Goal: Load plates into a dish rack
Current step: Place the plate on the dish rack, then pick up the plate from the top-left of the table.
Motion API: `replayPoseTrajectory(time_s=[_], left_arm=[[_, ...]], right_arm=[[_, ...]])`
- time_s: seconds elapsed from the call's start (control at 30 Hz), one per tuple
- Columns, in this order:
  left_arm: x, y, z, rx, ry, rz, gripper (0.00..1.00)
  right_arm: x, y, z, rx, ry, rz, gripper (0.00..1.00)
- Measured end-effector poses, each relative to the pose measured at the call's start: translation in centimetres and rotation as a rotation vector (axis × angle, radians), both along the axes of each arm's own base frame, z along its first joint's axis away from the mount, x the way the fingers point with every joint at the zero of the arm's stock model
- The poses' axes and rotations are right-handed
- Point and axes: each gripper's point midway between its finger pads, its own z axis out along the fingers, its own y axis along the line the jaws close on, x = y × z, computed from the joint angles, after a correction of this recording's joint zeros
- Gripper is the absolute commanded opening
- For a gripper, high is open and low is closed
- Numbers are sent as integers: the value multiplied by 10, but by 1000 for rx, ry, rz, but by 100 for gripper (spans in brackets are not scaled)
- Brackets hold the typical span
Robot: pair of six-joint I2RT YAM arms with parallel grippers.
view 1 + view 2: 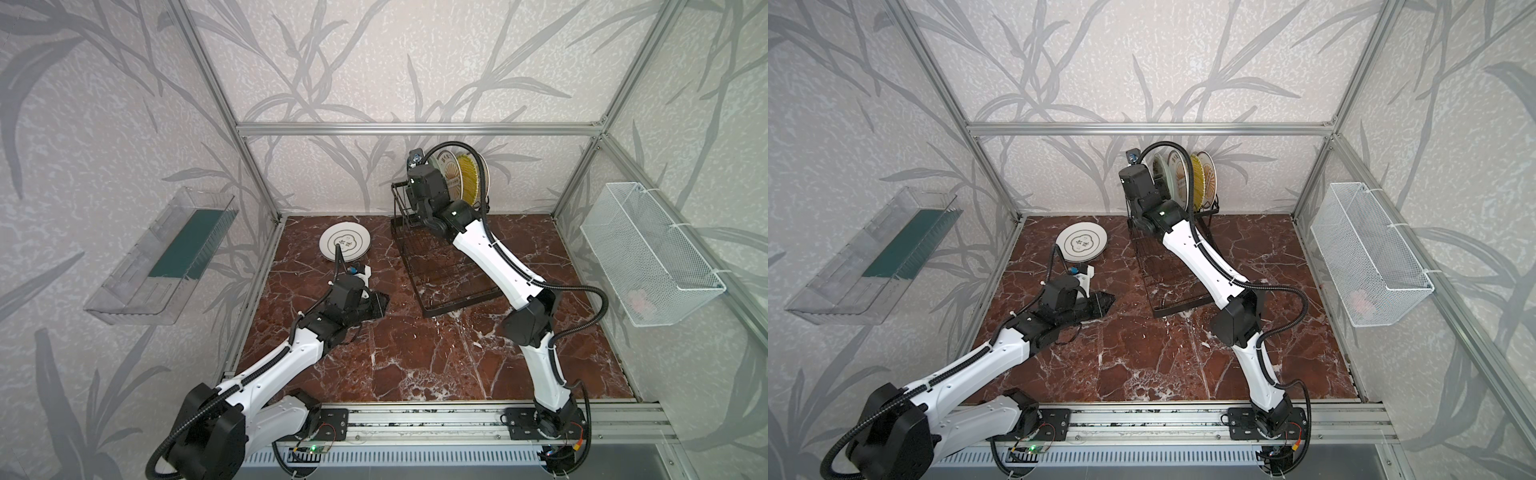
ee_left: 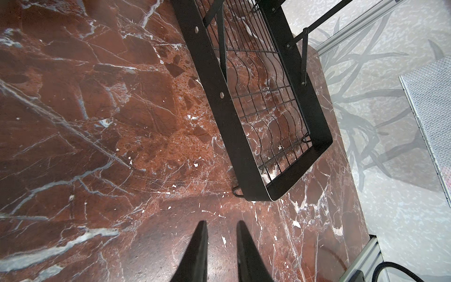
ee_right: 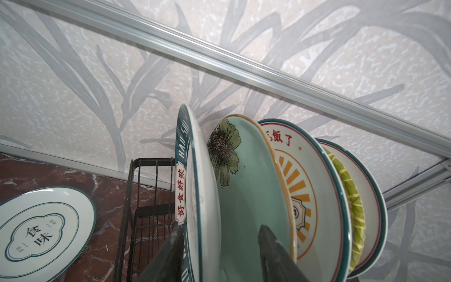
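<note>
The dish rack (image 1: 446,270) stands at the back right of the table (image 1: 415,357), with its upright slotted section toward the rear wall. Five plates stand on edge in that section. The right wrist view shows them in a row: the lettered-rim plate (image 3: 205,195), the mint flower plate (image 3: 244,190), the sunburst plate (image 3: 307,175), the yellow striped plate (image 3: 351,195), and at the far end a white plate with a dark rim (image 3: 368,195). The right end effector (image 3: 220,227) straddles the lower part of the lettered-rim plate with its jaws moderately wide. One finger is at the printed face; the other stands clear of the plate's back, in front of the mint flower plate. The emblem plate (image 1: 345,242) lies flat on the table left of the dish rack and apart from it. The left end effector (image 2: 221,222) hovers low over the table near the rack's front corner, jaws narrow, with only table showing through the gap.
</note>
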Motion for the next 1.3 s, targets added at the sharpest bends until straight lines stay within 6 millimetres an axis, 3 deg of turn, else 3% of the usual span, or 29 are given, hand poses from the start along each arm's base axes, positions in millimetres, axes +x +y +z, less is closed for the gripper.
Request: replayPoseTrajectory(time_s=[0.37, 0.6, 0.87, 1.1, 1.3], left_arm=[[-1, 0, 4, -10, -7, 0, 22], [-2, 3, 2, -3, 4, 13, 23], [-4, 6, -4, 17, 26, 23, 26], [1, 8, -9, 35, 42, 36, 26], [8, 6, -16, 55, 71, 41, 26]], right_arm=[[-16, -3, 22, 70, -24, 56, 50], [-27, -9, 20, 97, -21, 85, 50], [-53, -35, 11, 146, -26, 105, 50], [-83, -61, -7, 171, -18, 126, 58], [-103, -72, -55, 154, 46, 144, 62]])
